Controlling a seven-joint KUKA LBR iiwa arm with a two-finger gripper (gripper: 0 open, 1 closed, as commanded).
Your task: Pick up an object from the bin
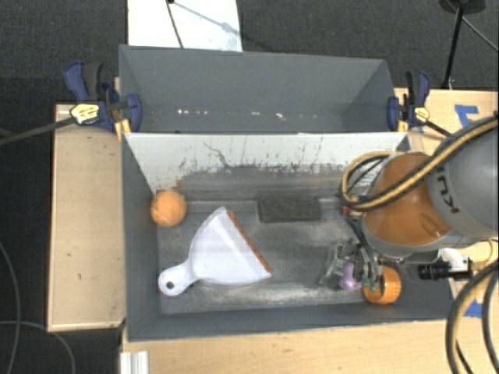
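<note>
Camera view: your arm point(468, 185) comes in far to the right of the white dustpan point(222, 255). Its orange wrist cover point(401, 209) is bent down over the floor of the grey bin point(257, 84). The hand point(348, 267) points at the floor, well to the right of the dustpan and about level with it. You cannot tell whether the hand is open or closed. A small purple thing point(348, 281) lies right at the hand's tip, and nothing shows that it is gripped. A small orange round thing point(384, 288) sits just beyond it, farther from the dustpan. An orange ball point(168, 207) rests just up and left of the dustpan. A dark grey block point(290, 209) lies up and right of the dustpan, between the dustpan and the wrist cover.
</note>
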